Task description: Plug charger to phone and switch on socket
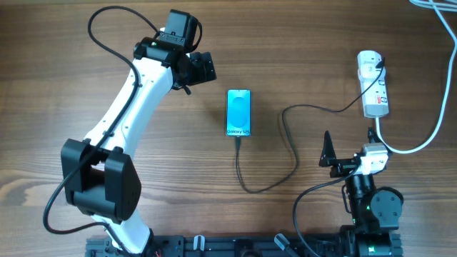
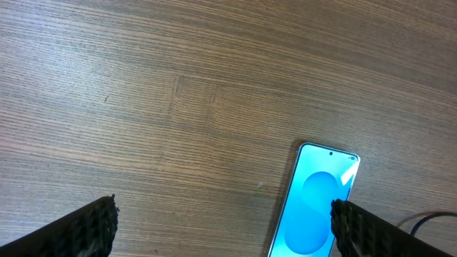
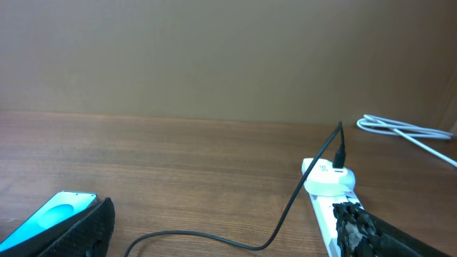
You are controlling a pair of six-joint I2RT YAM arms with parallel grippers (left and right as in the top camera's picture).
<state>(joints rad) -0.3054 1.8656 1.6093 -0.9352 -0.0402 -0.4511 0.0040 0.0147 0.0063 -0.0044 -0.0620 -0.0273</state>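
Note:
The phone lies flat mid-table, cyan screen up; it also shows in the left wrist view and at the left edge of the right wrist view. The thin black charger cable runs from the phone's near end in a loop to a white adapter plugged into the socket, a white power strip at the right. The cable and the socket show in the right wrist view. My left gripper is open and empty, left of the phone and beyond it. My right gripper is open and empty, near the socket's near end.
The socket's thick white cord loops off to the right and back toward the far right corner. It shows as a white loop in the right wrist view. The robot bases stand at the near table edge.

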